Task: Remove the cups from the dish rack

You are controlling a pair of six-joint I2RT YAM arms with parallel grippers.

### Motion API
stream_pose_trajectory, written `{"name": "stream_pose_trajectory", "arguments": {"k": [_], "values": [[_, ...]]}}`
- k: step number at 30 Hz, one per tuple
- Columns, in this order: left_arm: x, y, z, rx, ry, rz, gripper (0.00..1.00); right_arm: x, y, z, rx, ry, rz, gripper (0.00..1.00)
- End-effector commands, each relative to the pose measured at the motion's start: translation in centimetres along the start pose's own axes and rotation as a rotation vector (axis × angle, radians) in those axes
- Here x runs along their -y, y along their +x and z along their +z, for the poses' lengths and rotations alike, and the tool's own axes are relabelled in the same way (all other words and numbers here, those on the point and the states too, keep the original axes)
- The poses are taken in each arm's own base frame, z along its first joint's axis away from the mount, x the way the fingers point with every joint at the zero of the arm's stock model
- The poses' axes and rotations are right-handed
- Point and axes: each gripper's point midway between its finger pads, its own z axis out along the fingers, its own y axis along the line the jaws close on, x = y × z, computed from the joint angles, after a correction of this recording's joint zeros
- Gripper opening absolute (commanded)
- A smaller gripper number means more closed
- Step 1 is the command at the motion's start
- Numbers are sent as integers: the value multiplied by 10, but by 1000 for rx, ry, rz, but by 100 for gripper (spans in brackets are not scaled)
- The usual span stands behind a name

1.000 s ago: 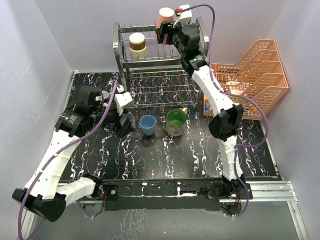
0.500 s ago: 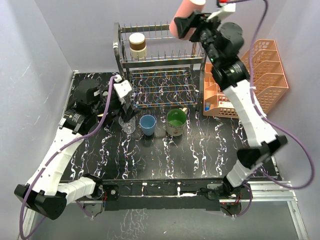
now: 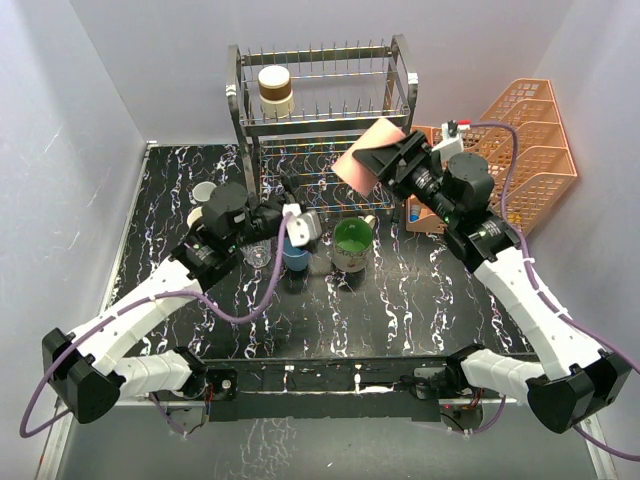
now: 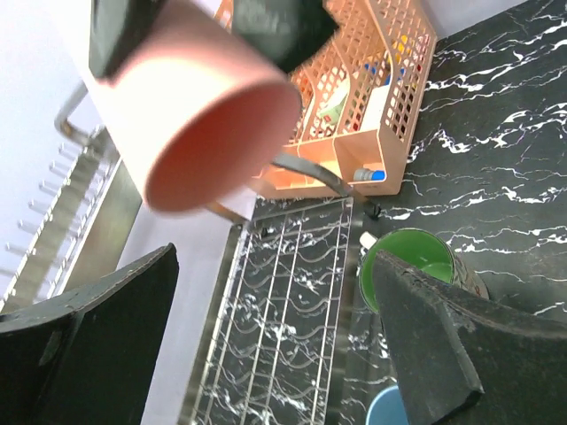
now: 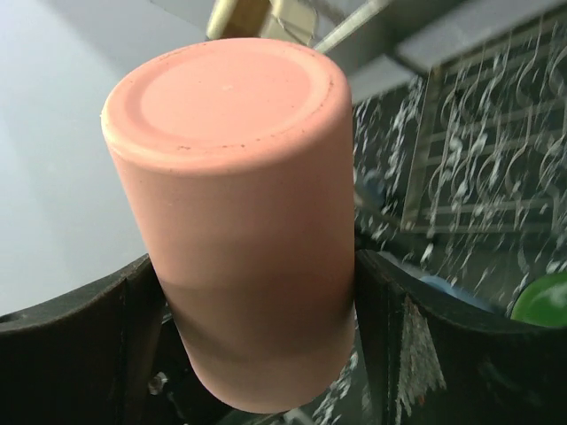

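Observation:
My right gripper (image 3: 385, 160) is shut on the salmon-pink tumbler (image 3: 360, 165) and holds it tilted in the air in front of the steel dish rack (image 3: 240, 100). In the right wrist view the tumbler (image 5: 239, 212) fills the space between my fingers (image 5: 84, 354), base towards the camera. My left gripper (image 3: 290, 200) is open and empty, above the blue cup (image 3: 295, 252). In the left wrist view the tumbler's open mouth (image 4: 221, 142) hangs above. A brown-and-cream cup (image 3: 275, 88) stands on the rack's top tier. The green-inside mug (image 3: 352, 243) and clear glass (image 3: 258, 255) stand on the table.
Orange mesh trays (image 3: 520, 150) stand at the back right, close behind my right arm. Two small cups (image 3: 203, 192) sit on the table left of the rack. The rack's lower tier (image 4: 283, 310) shows only bare wire. Grey walls close in on the left, back and right.
My right arm has brought the tumbler down from above the rack to in front of it. My left arm has swung right, from the clear glass to over the blue cup.

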Motion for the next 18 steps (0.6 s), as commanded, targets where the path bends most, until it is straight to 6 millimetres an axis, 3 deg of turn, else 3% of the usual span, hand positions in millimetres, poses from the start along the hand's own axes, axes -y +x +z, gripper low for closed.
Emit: {"name": "stream_pose_trajectory", "arguments": {"k": [1, 11, 18], "values": [[-17, -42, -4, 107, -122, 250, 88, -38, 10, -23, -61, -147, 267, 19], [-8, -47, -7, 136, -116, 281, 85, -17, 55, -36, -156, -103, 412, 17], [-5, -46, -2, 130, -88, 253, 70, -27, 86, -35, -211, -129, 469, 17]]}}
